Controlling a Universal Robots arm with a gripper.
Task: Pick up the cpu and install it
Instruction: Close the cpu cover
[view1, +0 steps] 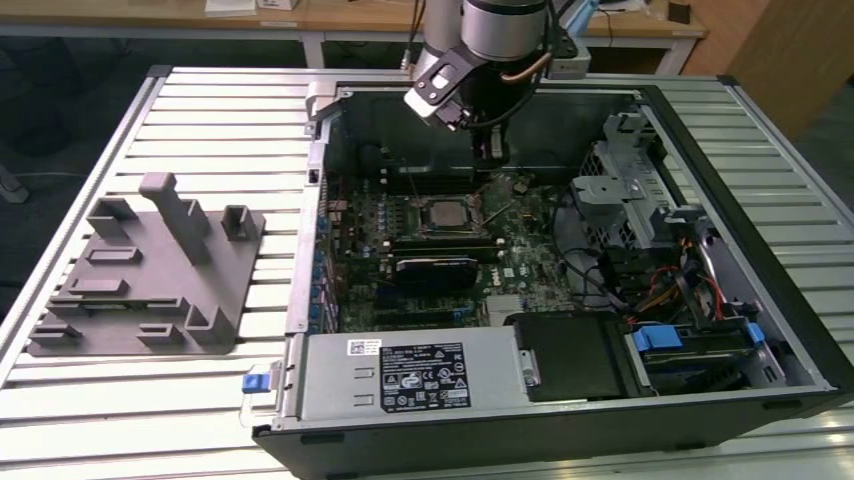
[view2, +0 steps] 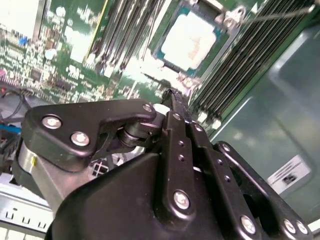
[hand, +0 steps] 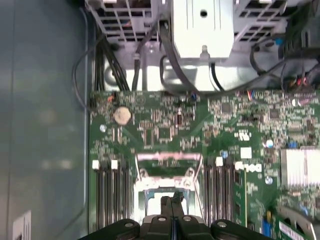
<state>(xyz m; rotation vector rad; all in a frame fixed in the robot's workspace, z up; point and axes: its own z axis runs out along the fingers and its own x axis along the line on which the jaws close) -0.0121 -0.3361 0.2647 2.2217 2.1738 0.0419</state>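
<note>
The cpu (view2: 192, 40), a flat square chip with a silver top, lies in the black-framed socket (view1: 447, 213) on the green motherboard inside the open computer case. My gripper (view1: 493, 152) hangs over the board just behind the socket and a little toward the exterior view's right. Its two black fingers (view2: 176, 112) are pressed together with nothing between them, so it is shut and holds nothing. In the first wrist view the fingertips (hand: 172, 201) sit over the near edge of the socket's metal frame (hand: 167, 161) and hide part of it.
A grey plastic fixture with upright posts (view1: 147, 270) stands on the slatted table at the exterior view's left. Inside the case, memory slots (hand: 110, 192) flank the socket. A metal drive cage (view1: 627, 195), loose cables (view1: 661, 290) and a labelled power supply (view1: 407, 372) crowd the case.
</note>
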